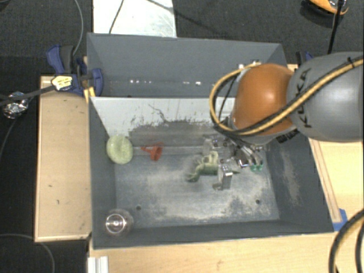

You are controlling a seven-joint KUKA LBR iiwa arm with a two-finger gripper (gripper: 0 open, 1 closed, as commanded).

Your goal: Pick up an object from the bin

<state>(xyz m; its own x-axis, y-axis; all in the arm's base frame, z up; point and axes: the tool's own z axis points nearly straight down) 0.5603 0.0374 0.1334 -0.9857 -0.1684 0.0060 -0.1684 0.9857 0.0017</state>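
The grey metal bin [170, 201] is the largest thing here, and the end effector [226, 170] sits low inside it, near the floor and closer to the back slope than to the front wall. The single grey arm [335, 104] comes in above and behind the end effector and carries black lettering that reads KUKA, the only legible writing. An orange cover [261, 95] sits on the wrist directly above the end effector, with black-and-yellow cables [218, 98] looped around it. Four loose things lie in the bin, one of each. A pale green ball [119, 150] rests well apart from the end effector, toward the view's left, at the foot of the back slope. A round clear glass [116, 222] stands farther off still, in the front corner on the same side. A small green, irregular toy-like piece [202, 167] lies just beside the end effector on the view's left, touching it or nearly so. I cannot tell whether the end effector is apart, together or clamped on that piece. A small red piece [152, 151] lies between that green piece and the ball.
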